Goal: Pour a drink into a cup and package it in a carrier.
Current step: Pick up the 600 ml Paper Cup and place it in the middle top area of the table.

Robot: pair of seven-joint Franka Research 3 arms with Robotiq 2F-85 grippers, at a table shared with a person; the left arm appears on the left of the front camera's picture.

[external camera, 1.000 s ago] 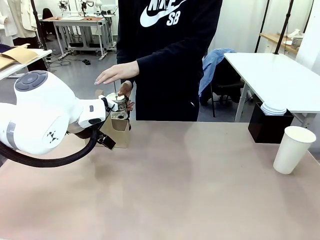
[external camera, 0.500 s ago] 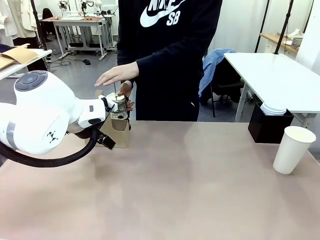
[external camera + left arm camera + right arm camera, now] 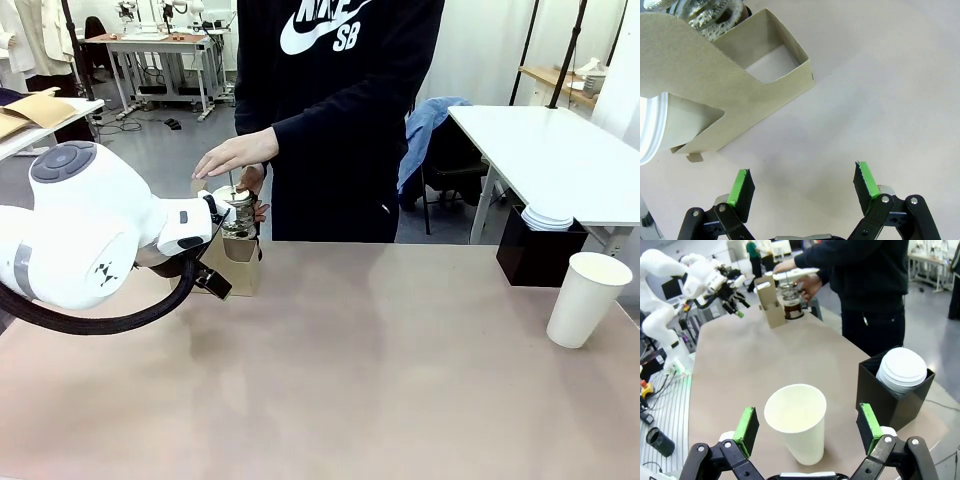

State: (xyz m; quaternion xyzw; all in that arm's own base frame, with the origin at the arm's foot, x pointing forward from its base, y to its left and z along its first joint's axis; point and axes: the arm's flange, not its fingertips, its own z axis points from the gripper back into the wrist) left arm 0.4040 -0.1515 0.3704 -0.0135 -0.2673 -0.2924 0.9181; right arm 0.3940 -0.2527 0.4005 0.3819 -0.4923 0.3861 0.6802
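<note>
Looking left first: we see the left arm low over the table, its left gripper with jaws spread wide and nothing between the green pads, just bare tabletop. The carrier stands just past the fingertips, apart from them. One pocket is empty, and the other holds what looks like a white cup.

Right behind the carrier at the far-left edge of the table is a glass plunger pot. The drink is in its lower part, dark brown. The person's upper hand is flat over the plunger knob, and their lower hand is against the pot's side.

Far right, the paper cup stands upright and empty. The black box with stacked white lids is just beside it.

The right gripper has its jaws wide apart and holds nothing. We see the cup framed ahead of it, standing free.
</note>
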